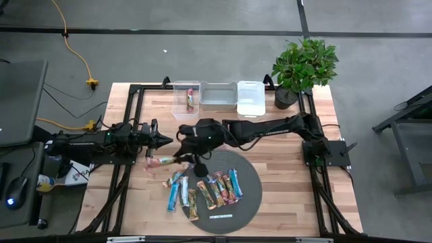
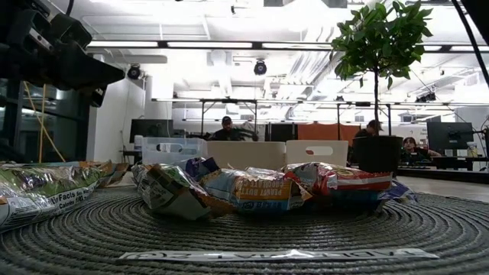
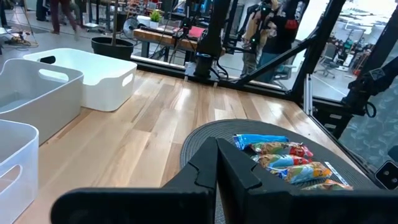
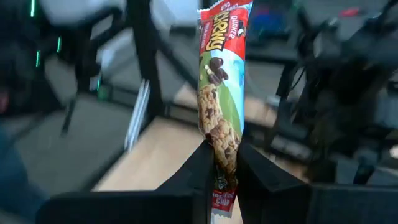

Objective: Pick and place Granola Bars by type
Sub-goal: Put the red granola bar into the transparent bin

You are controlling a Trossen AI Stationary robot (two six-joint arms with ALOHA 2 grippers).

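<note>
My right hand [image 4: 221, 163] is clamped on one red bar [image 4: 219, 93], raised off the desk [image 1: 290, 145] near the mat's [image 1: 248, 177] far left edge; the bar sticks out nearly level from between my fingers [image 4: 194, 167]. My left hand [image 1: 164, 140] is closed on nothing, hovering just left of the right. The remaining bars [image 1: 206, 190] lie clustered on the mat. One bar [image 1: 190, 100] sits in the left bin [image 1: 184, 91].
</note>
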